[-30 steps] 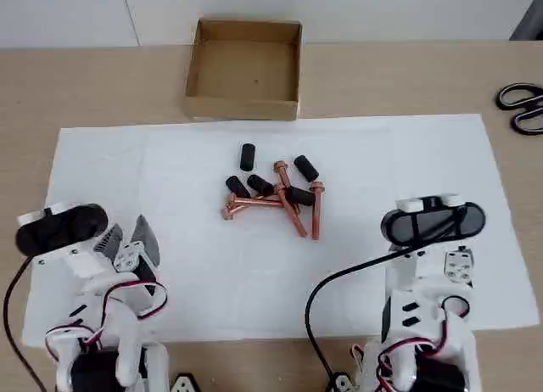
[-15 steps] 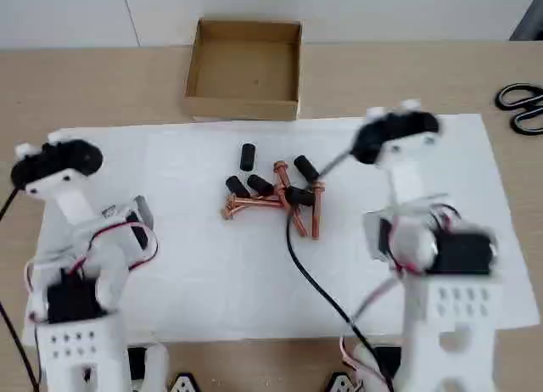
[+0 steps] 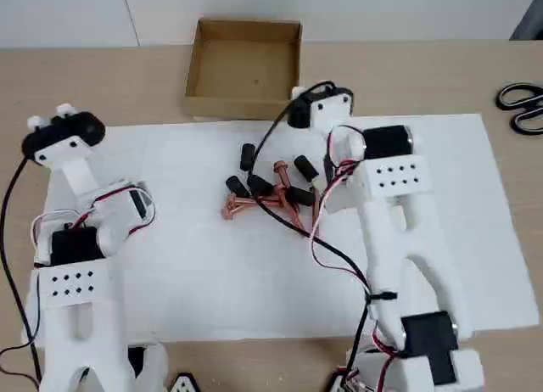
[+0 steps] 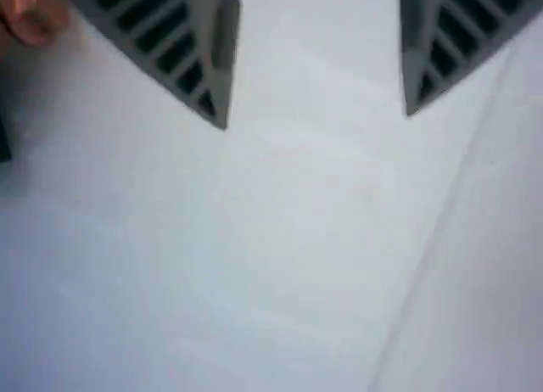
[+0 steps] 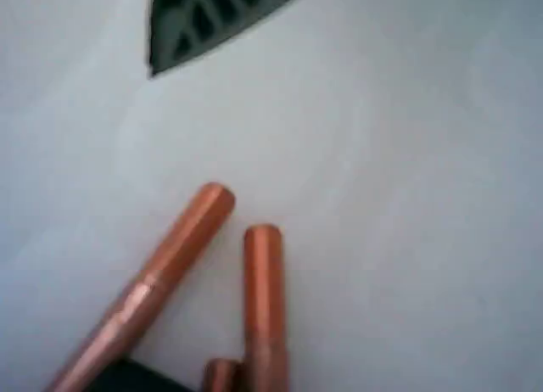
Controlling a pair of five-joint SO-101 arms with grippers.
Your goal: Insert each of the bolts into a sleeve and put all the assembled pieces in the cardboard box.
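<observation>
Light wooden table (image 3: 102, 78), with a big white paper sheet (image 3: 212, 273) laid across most of it. Two white arms stand at the near edge.

Left arm (image 3: 76, 273) is over the left part of the sheet, well apart from the parts. Left gripper (image 4: 316, 119) is wide open above bare paper, its two grey ribbed fingers (image 4: 182, 48) spread with nothing between them.

Right arm (image 3: 386, 167) stretches to the middle of the sheet, wrist over the right edge of the parts pile. Right gripper (image 5: 222, 23) hangs just above the paper close to two bolt tips. Cannot tell how far open it is or whether it holds anything.

Open brown cardboard box (image 3: 242, 108) sits at the far edge of the sheet, behind the pile, nothing visible inside. Black-handled scissors (image 3: 522, 103) lie at the far right on the table.

Copper-coloured bolts (image 3: 271, 201) lie loose and crossed in a pile mid-sheet. Short black cylindrical sleeves (image 3: 247, 157) are scattered on and beside them. No bolt can be seen inside a sleeve.
</observation>
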